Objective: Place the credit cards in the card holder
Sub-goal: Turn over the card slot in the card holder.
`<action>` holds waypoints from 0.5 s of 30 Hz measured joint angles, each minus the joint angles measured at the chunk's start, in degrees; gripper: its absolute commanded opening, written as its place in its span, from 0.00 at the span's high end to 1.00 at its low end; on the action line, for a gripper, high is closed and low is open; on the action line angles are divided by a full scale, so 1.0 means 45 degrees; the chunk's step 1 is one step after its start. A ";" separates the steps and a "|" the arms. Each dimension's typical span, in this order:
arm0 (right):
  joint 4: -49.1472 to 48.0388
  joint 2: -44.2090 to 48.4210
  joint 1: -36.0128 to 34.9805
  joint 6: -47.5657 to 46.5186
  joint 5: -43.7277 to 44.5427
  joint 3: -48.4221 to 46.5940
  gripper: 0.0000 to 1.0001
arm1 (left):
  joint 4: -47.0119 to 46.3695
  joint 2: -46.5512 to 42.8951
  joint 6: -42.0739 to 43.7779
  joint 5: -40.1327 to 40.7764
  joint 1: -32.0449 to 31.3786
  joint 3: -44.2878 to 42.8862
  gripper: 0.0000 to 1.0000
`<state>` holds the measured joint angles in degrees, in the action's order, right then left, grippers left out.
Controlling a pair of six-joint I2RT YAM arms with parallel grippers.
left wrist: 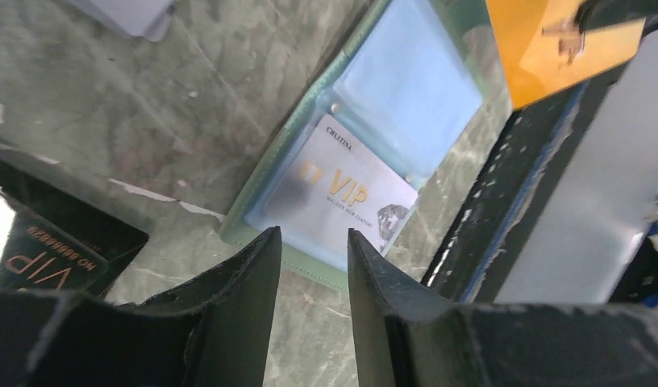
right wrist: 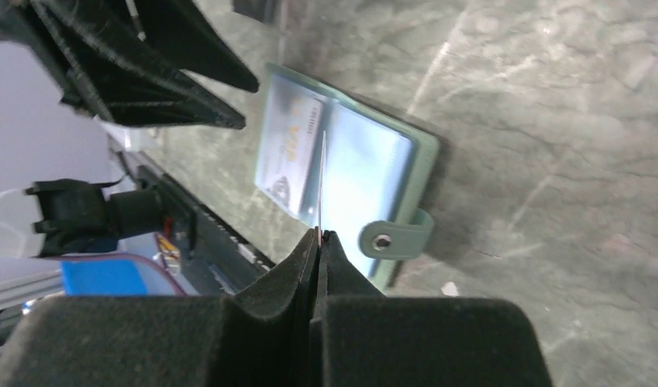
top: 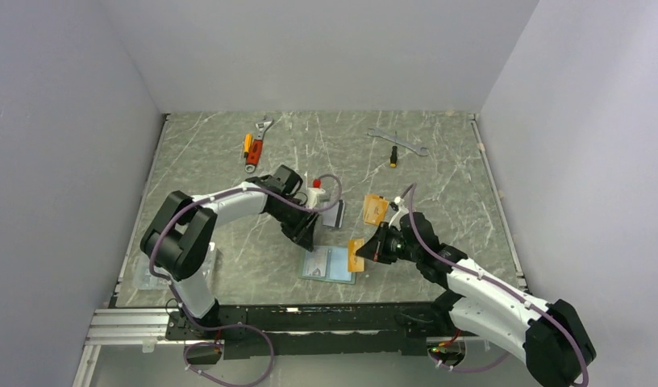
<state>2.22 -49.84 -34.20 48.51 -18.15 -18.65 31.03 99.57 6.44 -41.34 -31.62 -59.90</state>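
Where the table (top: 229, 266) runs back on the left, an adjustable wrench (top: 257, 145) with an orange grip lies well apart from the work. Nearer, the left arm bends in toward the middle. Its left gripper (top: 307, 234) points down just behind the card holder (top: 342, 264), fingers apart with nothing between them. Its wrist view shows a black card (left wrist: 60, 246) flat on the table beside those fingers, grey cards (left wrist: 132, 12) farther off, and a silver card (left wrist: 342, 189) tucked in the holder's pale blue pocket. The holder lies open near the front edge, between the two grippers. Over its right side the right gripper (top: 372, 248) reaches in low from the right, fingers pressed together on an orange card (top: 356, 255). From that wrist the card shows only as a thin edge above the holder's fold, the snap tab (right wrist: 394, 239) just beside it. More orange cards lie behind. Far back right lie a flat wrench (top: 397, 139) and a screwdriver (top: 393, 156).
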 measured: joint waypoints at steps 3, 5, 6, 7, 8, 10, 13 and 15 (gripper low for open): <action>0.0549 -0.0117 -0.0209 -0.0131 0.0461 0.0000 1.00 | 0.0165 -0.0151 0.0495 0.1107 -0.0763 0.0155 0.61; 0.0617 -0.0170 -0.0228 -0.0204 0.0612 0.0015 1.00 | 0.0306 -0.0146 0.0743 0.1613 -0.1200 0.0155 0.61; 0.0617 -0.0257 -0.0233 -0.0238 0.0651 0.0019 1.00 | 0.0355 -0.0136 0.0821 0.1826 -0.1360 0.0155 0.61; 0.0617 -0.0364 -0.0233 -0.0277 0.0651 0.0019 1.00 | 0.0393 -0.0112 0.0874 0.1957 -0.1433 0.0151 0.61; 0.0612 -0.0481 -0.0233 -0.0330 0.0641 0.0024 1.00 | 0.0447 -0.0068 0.0903 0.2113 -0.1462 0.0136 0.62; 0.0593 -0.0806 -0.0248 -0.0408 0.0627 0.0049 1.00 | 0.0583 0.0092 0.0962 0.2322 -0.1481 0.0068 0.62; 0.0583 -0.1258 -0.0248 -0.0481 0.0583 0.0170 1.00 | 0.0777 0.0321 0.0981 0.2458 -0.1525 -0.0151 0.63; 0.0544 -0.1428 -0.0248 -0.0510 0.0563 0.0223 1.00 | 0.0899 0.0393 0.0981 0.2506 -0.1574 -0.0257 0.63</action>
<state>4.67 -56.27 -35.31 46.22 -15.62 -17.65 35.07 101.34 10.85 -30.06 -38.70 -61.06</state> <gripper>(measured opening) 0.009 0.375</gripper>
